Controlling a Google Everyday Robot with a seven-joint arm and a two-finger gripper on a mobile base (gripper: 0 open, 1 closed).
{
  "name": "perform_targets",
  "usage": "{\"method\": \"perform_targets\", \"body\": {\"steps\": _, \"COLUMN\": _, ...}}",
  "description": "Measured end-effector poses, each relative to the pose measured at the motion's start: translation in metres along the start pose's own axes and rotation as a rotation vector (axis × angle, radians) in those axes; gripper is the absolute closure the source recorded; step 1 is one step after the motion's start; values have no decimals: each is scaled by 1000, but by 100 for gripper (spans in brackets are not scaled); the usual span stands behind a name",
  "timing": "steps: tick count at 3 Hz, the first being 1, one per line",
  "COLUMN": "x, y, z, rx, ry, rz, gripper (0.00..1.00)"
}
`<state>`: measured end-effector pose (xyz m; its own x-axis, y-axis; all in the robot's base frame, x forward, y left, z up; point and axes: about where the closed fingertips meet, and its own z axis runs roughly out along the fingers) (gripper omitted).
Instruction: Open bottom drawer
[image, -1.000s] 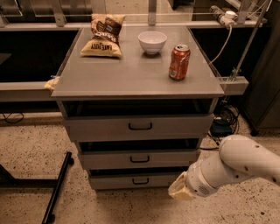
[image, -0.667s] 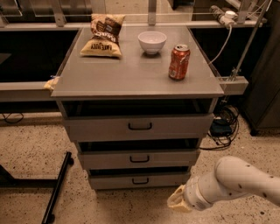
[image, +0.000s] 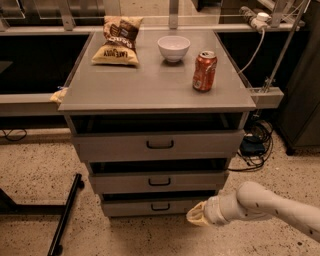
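The bottom drawer (image: 130, 207) is the lowest and narrowest of three grey drawers in the cabinet, with a small black loop handle (image: 160, 206) at its centre. It sits nearly flush under the middle drawer (image: 158, 182). My gripper (image: 195, 215) is low near the floor, at the right end of the bottom drawer's front, a short way right of the handle. The white arm (image: 270, 206) reaches in from the lower right.
The top drawer (image: 159, 145) has a bigger black handle. On the cabinet top (image: 150, 85) stand a chip bag (image: 118, 41), a white bowl (image: 173, 48) and a red soda can (image: 205, 70). A black stand leg (image: 66, 215) lies at left; cables (image: 255, 145) at right.
The arm has dropped lower and swung left, bringing the gripper down toward the bottom drawer's front. The drawers have not moved.
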<state>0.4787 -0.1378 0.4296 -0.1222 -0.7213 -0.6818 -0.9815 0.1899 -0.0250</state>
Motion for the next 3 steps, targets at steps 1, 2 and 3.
{"method": "perform_targets", "body": {"steps": 1, "x": 21, "y": -12, "z": 28, "rx": 6, "ry": -41, "rz": 24, "gripper": 100}}
{"method": "perform_targets", "body": {"steps": 2, "x": 48, "y": -9, "z": 43, "rx": 1, "ry": -4, "rz": 5, "gripper": 100}}
{"method": "perform_targets", "body": {"steps": 3, "x": 94, "y": -17, "z": 65, "rx": 20, "ry": 22, "rz": -60, "gripper": 100}}
